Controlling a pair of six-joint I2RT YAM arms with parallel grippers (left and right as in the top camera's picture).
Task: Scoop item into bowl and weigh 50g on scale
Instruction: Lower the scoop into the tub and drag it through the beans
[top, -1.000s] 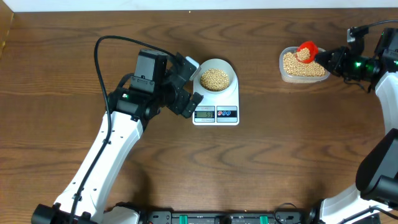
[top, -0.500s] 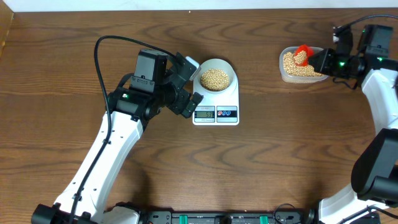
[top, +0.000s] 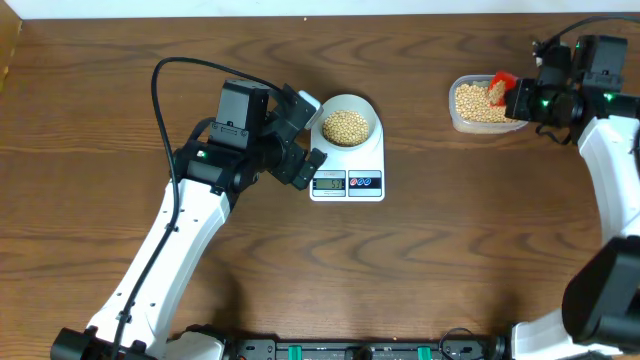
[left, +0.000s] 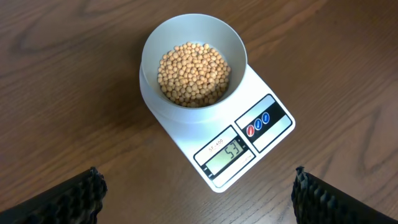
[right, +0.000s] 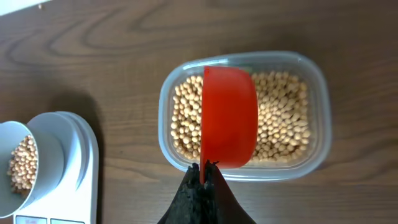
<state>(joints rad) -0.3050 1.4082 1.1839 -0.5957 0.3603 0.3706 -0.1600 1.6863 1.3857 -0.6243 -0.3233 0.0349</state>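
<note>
The pale bowl (top: 347, 123) holds tan beans (top: 346, 125) and stands on the white scale (top: 348, 181). In the left wrist view the bowl (left: 193, 37) sits on the scale (left: 261, 99), whose display (left: 225, 151) reads 53. My left gripper (left: 198, 194) (top: 300, 135) is open and empty, just left of the scale. My right gripper (right: 203, 173) is shut on the handle of a red scoop (right: 229, 116), turned over above the clear tub (right: 318, 112) of beans (right: 283, 118). In the overhead view the scoop (top: 499, 84) is over the tub (top: 480, 124).
The brown wooden table (top: 430, 260) spans the view. The clear tub stands at the far right, well apart from the scale. The scale's three round buttons (left: 258, 122) face the front. A black cable (top: 190, 66) arcs over the left arm.
My right gripper has tipped the red scoop over the tub. The left arm, bowl and scale have not moved.
</note>
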